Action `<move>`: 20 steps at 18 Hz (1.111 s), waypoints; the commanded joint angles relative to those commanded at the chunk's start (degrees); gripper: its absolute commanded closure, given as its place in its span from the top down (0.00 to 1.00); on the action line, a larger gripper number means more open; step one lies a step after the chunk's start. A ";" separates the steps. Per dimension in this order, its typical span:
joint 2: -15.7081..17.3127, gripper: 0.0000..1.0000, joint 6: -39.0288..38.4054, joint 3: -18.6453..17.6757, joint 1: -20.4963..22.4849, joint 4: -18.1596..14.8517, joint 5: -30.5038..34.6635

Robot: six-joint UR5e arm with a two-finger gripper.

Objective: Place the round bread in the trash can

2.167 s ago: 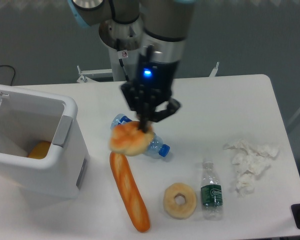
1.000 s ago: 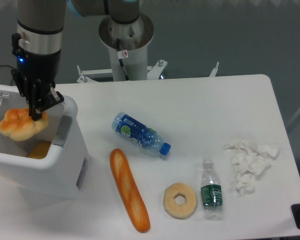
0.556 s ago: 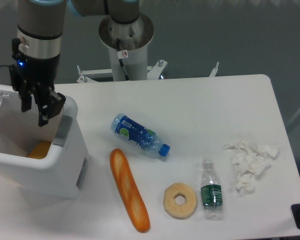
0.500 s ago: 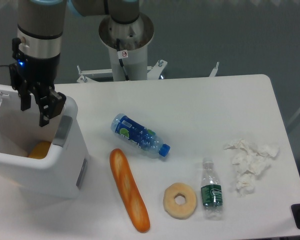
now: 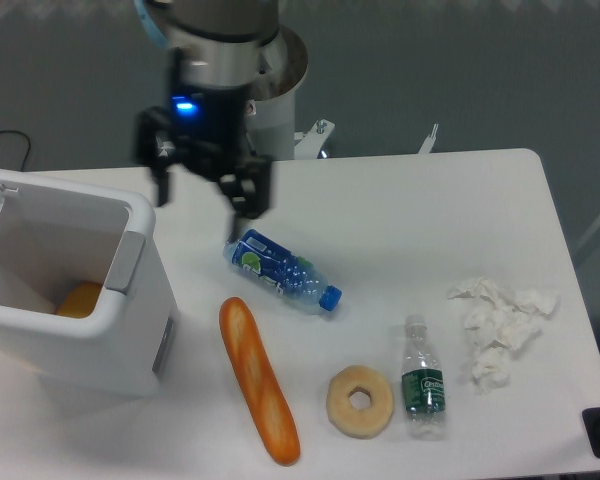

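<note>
Round bread point(image 5: 79, 299) inside trash can point(image 5: 145, 320), hand point(image 5: 208, 200) apart, empty.

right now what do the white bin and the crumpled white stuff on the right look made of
The large white boxy bin looks like moulded plastic: smooth, faintly glossy walls, rounded corners. The crumpled white wad looks like tissue or paper: matte, soft irregular creases.
</note>
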 joint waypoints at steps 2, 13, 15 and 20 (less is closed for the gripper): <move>-0.62 1.00 1.58 -1.22 3.52 0.44 0.52; -12.65 1.00 26.90 -2.38 16.10 2.54 15.73; -14.32 1.00 27.35 -2.38 16.98 4.82 16.70; -16.96 1.00 27.43 -2.29 18.74 5.27 16.53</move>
